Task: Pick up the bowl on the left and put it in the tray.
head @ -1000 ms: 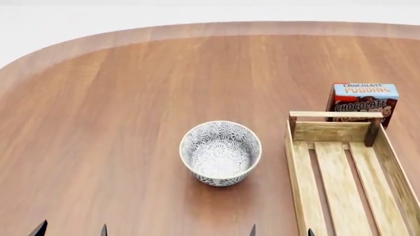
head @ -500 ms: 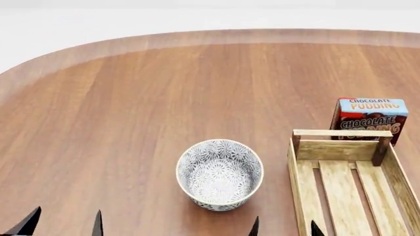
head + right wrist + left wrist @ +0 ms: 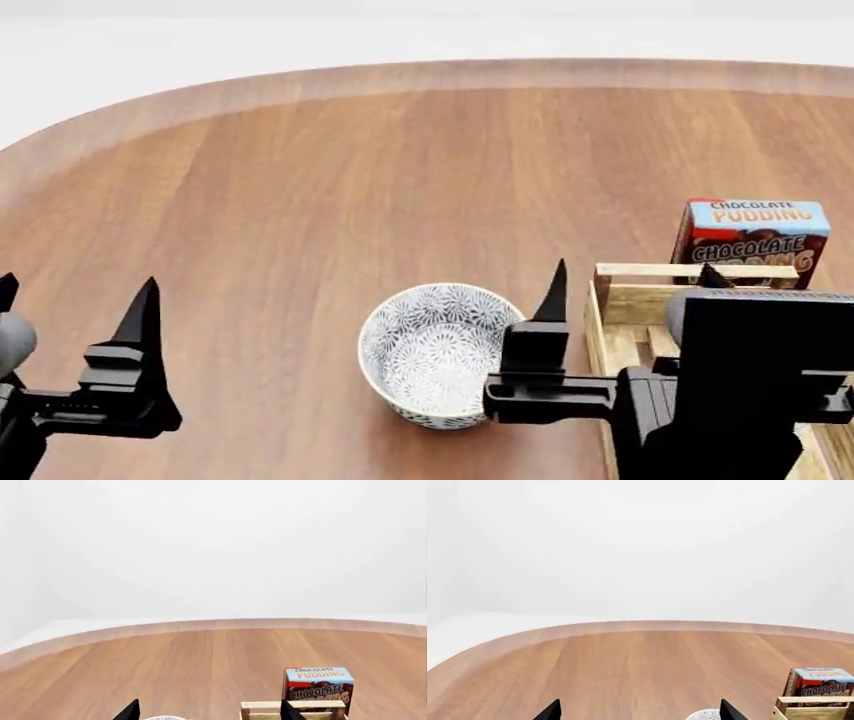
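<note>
Two open grippers hovered; the bowl [image 3: 446,355], likely rigid, slick and breakable, invited a rim pinch at nine o'clock.

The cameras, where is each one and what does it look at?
Head view: up on the head, looking down at the bowl, tray and both grippers, left and right.
Left wrist view: low on the left arm, looking across the table; two black fingers show.
Right wrist view: low on the right arm, same way; its fingers show.
All share the pudding box.

tray [image 3: 603,330] mostly behind right arm | left claw [image 3: 67,300] cut by edge
</note>
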Motion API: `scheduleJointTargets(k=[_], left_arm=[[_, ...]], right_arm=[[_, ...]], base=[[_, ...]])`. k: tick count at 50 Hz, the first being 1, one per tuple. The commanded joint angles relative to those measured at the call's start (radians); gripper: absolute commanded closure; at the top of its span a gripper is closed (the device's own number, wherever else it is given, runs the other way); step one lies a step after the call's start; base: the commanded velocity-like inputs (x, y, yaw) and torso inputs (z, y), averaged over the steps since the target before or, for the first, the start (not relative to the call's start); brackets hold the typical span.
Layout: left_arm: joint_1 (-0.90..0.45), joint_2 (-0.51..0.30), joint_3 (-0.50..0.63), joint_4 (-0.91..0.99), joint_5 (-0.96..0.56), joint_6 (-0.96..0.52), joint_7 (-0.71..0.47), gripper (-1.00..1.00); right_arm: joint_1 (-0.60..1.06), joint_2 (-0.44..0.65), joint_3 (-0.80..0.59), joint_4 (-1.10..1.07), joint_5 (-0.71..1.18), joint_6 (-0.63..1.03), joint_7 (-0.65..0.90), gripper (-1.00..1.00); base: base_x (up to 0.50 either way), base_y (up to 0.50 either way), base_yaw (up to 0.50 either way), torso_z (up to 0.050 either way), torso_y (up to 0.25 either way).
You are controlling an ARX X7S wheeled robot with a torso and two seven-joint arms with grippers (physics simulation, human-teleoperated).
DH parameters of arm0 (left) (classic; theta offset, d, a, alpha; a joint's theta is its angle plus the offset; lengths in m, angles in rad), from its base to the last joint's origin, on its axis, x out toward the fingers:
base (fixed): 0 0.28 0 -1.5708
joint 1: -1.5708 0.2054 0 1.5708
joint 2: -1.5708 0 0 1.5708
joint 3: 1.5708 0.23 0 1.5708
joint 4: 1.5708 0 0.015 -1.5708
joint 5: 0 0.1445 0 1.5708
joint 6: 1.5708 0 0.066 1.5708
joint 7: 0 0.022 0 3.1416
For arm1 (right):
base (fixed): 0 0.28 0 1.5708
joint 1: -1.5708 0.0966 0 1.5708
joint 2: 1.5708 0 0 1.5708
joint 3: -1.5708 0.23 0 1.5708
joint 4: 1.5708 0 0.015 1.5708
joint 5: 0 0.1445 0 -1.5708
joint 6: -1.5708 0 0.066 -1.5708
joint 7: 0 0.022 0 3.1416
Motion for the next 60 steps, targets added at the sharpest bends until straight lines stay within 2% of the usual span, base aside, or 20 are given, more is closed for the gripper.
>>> scheduleJointTargets(k=[1,3,7,23,40,49,60], left_arm=[[-0.054,-0.003,-0.077,0.104,-0.116,-0.116,0.005,-1.0],[-0.035,0.007,-0.1,0.083,-0.134,-0.078,0.037,-1.0],[-0.021,-0.006,-0.061,0.058,-0.098,-0.058,0.034,-1.0],[-0.02,-0.009,-0.082,0.05,-0.136,-0.074,0.019,-1.0],[0.002,-0.029,-0.039,0.035,-0.104,-0.024,0.021,-1.0],[0.025,-0.018,-0.077,0.032,-0.141,0.022,0.052,-1.0],[0.03,-0.03,-0.056,0.03,-0.122,0.037,0.041,-1.0]], right_arm=[[0.105,0.006,0.086,-0.137,0.118,0.192,0.048,-1.0],[0.093,0.013,0.071,-0.132,0.108,0.171,0.045,-1.0],[0.083,0.02,0.059,-0.125,0.102,0.153,0.044,-1.0],[0.085,0.016,0.076,-0.11,0.135,0.156,0.055,-1.0],[0.058,0.028,0.07,-0.094,0.136,0.117,0.055,-1.0],[0.041,0.032,0.063,-0.085,0.131,0.089,0.055,-1.0],[0.035,0.038,0.069,-0.089,0.141,0.079,0.061,-1.0]], base=[[0.0,0.0,0.0,0.0,0.0],[0.0,0.0,0.0,0.036,0.0],[0.0,0.0,0.0,0.05,0.0],[0.0,0.0,0.0,0.05,0.0],[0.0,0.0,0.0,0.05,0.0],[0.0,0.0,0.0,0.0,0.0],[0.0,0.0,0.0,0.0,-0.243]])
